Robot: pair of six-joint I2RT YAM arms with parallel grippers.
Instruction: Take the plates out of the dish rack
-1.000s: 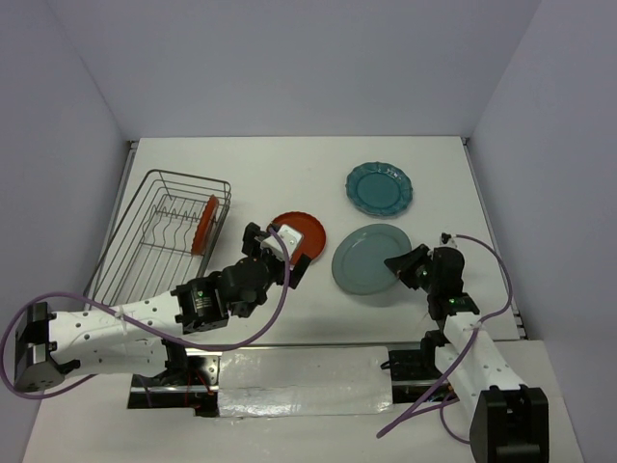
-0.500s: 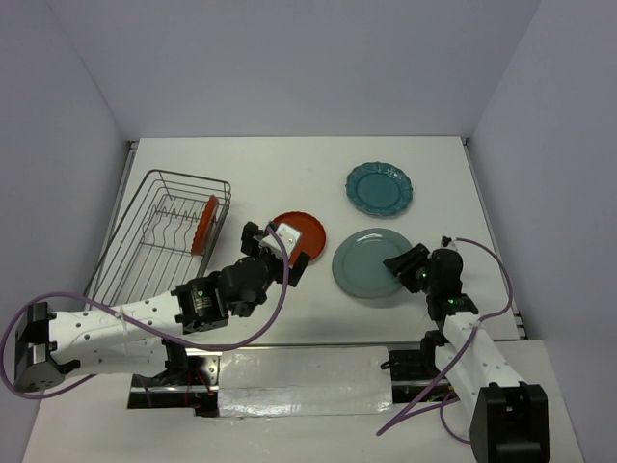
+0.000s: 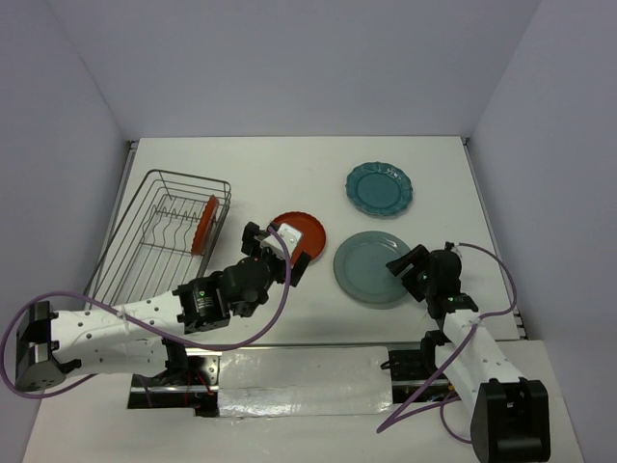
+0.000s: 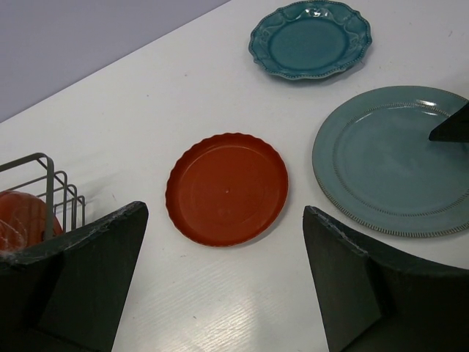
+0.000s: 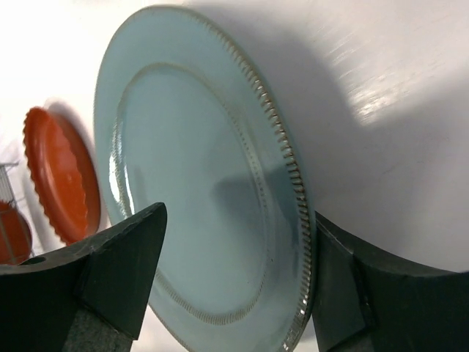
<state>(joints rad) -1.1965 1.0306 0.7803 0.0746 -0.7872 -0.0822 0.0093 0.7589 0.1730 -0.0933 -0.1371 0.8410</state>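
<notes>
Since half a second ago, the right tool (image 3: 402, 270) has shifted slightly right and nearer, and the grey-teal plate (image 3: 366, 270) lies a little further right on the worktop (image 3: 280, 174). Left arm and all other plates: position unchanged.

Right arm: reaches from its near base toward the far left, tool low at the near-right rim of the grey-teal plate. In the right wrist view the tool (image 5: 234, 271) is spread wide, one finger on each side of the plate (image 5: 198, 183). Contact with the rim cannot be confirmed.

Left arm: extended rightward across the worktop, left tool (image 3: 280, 249) above the near edge of the red-orange plate (image 3: 308, 230). In the left wrist view the tool (image 4: 223, 282) is released, fingers well apart, holding nothing; the plate (image 4: 227, 188) lies flat beyond them.

Plate locations:
- Scalloped teal plate (image 3: 379, 188): flat on the worktop, far right.
- Second red-orange plate (image 3: 203, 224): on edge in the dish rack (image 3: 193, 177), at its right side.

Visibility limits: from above, the left tool covers the near part of the flat red-orange plate. The left wrist view cuts off the racked plate (image 4: 22, 216) behind a finger.
</notes>
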